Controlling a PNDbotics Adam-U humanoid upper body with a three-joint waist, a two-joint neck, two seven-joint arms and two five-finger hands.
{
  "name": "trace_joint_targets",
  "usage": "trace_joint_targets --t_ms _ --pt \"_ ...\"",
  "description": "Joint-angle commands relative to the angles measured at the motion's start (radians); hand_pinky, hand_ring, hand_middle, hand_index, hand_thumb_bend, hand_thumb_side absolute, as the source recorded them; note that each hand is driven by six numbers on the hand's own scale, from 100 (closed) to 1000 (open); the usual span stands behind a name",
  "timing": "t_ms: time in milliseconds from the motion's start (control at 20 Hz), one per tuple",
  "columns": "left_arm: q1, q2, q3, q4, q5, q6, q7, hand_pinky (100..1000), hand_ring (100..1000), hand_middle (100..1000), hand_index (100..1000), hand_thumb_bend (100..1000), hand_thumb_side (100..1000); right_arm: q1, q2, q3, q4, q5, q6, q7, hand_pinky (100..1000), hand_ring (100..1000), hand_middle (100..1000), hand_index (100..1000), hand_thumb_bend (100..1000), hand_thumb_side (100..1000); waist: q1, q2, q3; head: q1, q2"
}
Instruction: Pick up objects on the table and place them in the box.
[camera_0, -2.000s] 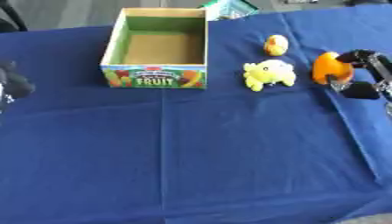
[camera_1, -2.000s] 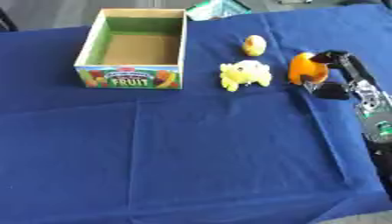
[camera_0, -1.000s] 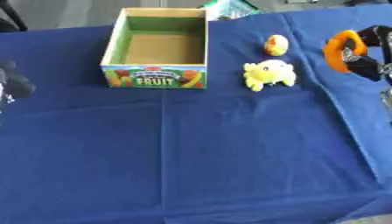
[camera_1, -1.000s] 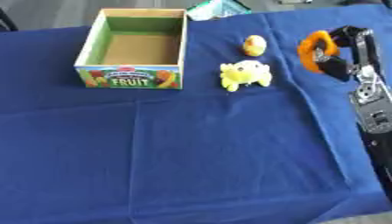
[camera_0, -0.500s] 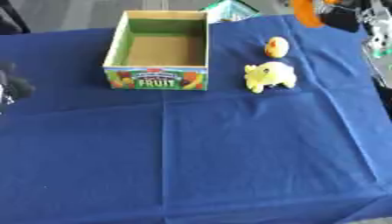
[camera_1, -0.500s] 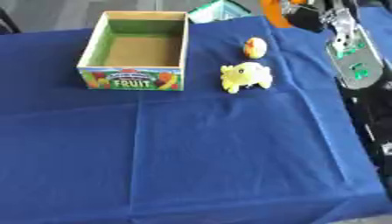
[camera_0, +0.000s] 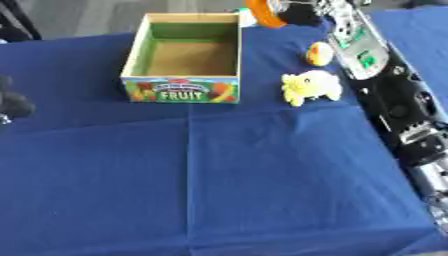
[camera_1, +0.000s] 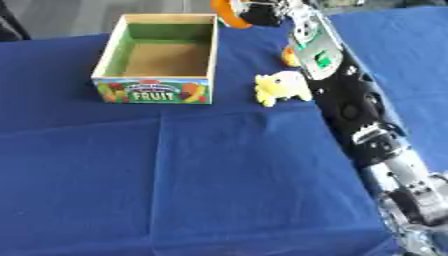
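Right hand (camera_0: 293, 11) at the far edge, fingers curled round an orange rounded object (camera_0: 260, 12), just beyond the open cardboard box (camera_0: 183, 91) marked "FRUIT". On the blue-clothed desk (camera_0: 219, 180), a yellow plush toy (camera_0: 312, 86) lay beside the box; a small yellow-orange egg-shaped object (camera_0: 319, 53) sat behind it.

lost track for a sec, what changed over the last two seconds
The right hand, shut on the orange object, lifted it off the table's right side and carried it up and leftward to near the box's far right corner. The box, yellow toy, small egg-like item and left hand stayed put.
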Motion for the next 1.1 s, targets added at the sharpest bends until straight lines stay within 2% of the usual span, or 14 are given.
trace_joint_targets --t_ms 50,600,850,1100 --pt "-0.017 0.017 -0.006 -0.011 0.005 -0.002 -0.01 741 621 548 745 100 509 -0.045 0.048 -0.007 0.023 0.053 -0.011 0.002 734 632 286 365 100 100 0.0 -0.011 0.012 -0.019 0.005" --pt "-0.054 0.002 -0.034 -0.01 0.02 -0.002 -0.04 741 622 548 745 100 507 -0.052 0.204 -0.046 0.144 0.277 -0.014 -0.031 745 648 325 405 100 100 0.007 0.005 0.095 -0.085 0.005" --pt "-0.058 -0.002 -0.037 -0.009 0.023 -0.001 -0.046 741 622 547 745 100 507 -0.043 0.229 -0.073 0.193 0.358 0.011 -0.055 752 665 364 452 100 100 0.009 0.011 0.116 -0.094 0.005" --pt "-0.057 -0.001 -0.037 -0.007 0.024 -0.001 -0.046 741 622 547 745 100 507 -0.036 0.228 -0.099 0.229 0.421 0.065 -0.124 756 684 427 519 100 100 0.011 0.013 0.126 -0.098 0.005"
